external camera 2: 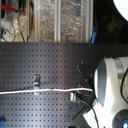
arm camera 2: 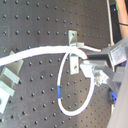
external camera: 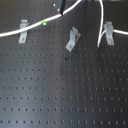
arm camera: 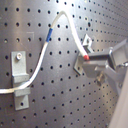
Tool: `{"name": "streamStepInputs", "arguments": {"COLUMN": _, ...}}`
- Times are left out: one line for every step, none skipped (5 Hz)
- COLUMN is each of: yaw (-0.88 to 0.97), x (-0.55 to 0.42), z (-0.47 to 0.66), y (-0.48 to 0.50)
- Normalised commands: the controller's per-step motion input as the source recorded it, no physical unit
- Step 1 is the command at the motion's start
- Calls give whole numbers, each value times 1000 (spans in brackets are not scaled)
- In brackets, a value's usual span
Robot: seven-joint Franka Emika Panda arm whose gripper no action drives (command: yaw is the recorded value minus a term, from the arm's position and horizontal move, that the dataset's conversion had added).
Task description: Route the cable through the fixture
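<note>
Cable (arm camera: 75, 37) pinched in the clenched claw (arm camera: 89, 59) in the first wrist view, looping away past its blue band (arm camera: 49, 35). Farther on, draped over the black pegboard counter (external camera: 60, 95), crossing the left fixture (external camera: 23, 31) in the first exterior view, green band (external camera: 44, 22) just beyond. Middle fixture (external camera: 72, 40) untouched, even by the cord.
</note>
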Motion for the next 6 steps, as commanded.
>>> {"name": "streamStepInputs", "arguments": {"yaw": 0, "x": -28, "z": -1, "y": -9}}
{"name": "streamStepInputs", "arguments": {"yaw": -54, "x": -38, "z": 91, "y": 43}}
{"name": "streamStepInputs", "arguments": {"yaw": -171, "x": -61, "z": 560, "y": 342}}
{"name": "streamStepInputs", "arguments": {"yaw": -500, "x": -75, "z": 479, "y": 217}}
{"name": "streamStepInputs", "arguments": {"yaw": -343, "x": -142, "z": 342, "y": 158}}
{"name": "streamStepInputs", "arguments": {"yaw": -17, "x": -82, "z": -1, "y": 65}}
